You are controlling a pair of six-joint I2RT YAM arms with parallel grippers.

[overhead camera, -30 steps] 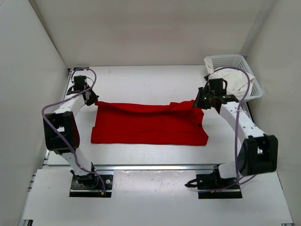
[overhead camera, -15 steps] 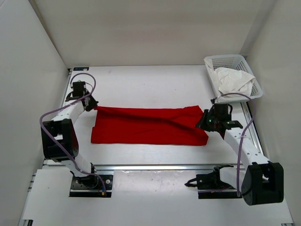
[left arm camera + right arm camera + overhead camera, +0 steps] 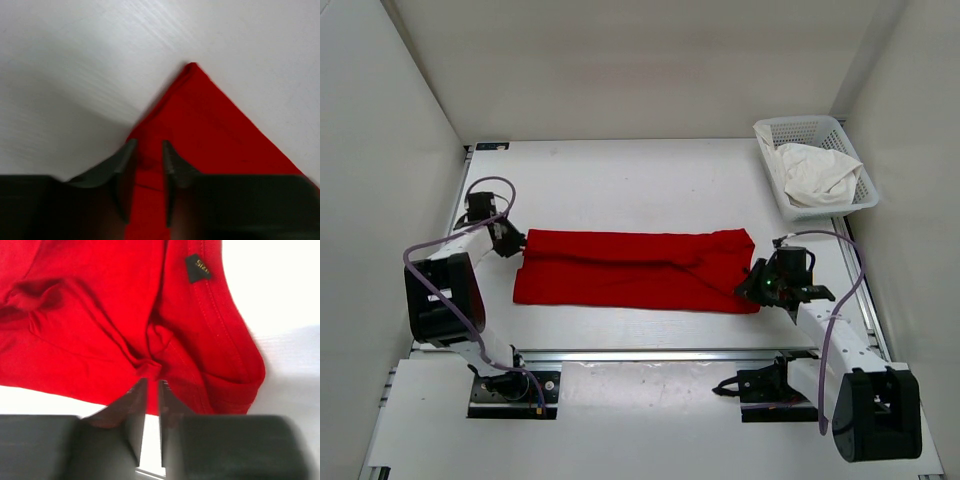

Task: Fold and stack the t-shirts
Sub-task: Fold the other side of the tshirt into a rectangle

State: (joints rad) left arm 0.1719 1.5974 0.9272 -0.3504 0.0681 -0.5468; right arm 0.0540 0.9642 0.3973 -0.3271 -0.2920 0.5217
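The red t-shirt [image 3: 635,270] lies folded into a long band across the middle of the table. My left gripper [image 3: 516,241] is at its far left corner. In the left wrist view the gripper [image 3: 148,148] is slightly open over the shirt's red cloth [image 3: 210,125], which runs between the jaws. My right gripper [image 3: 753,284] is at the shirt's right end. In the right wrist view the gripper [image 3: 152,384] is slightly open, with a bunched fold of the red shirt [image 3: 100,325] at the jaw tips. The white t-shirt [image 3: 817,172] lies crumpled in the basket. The green t-shirt is out of view.
The white mesh basket [image 3: 802,130] stands at the back right corner. White walls close the table on the left, back and right. A metal rail [image 3: 650,354] runs along the near edge in front of the arm bases.
Both grippers have moved toward the near side with the shirt's far edge, the right one much further. The shirt has become a narrower, flatter band.
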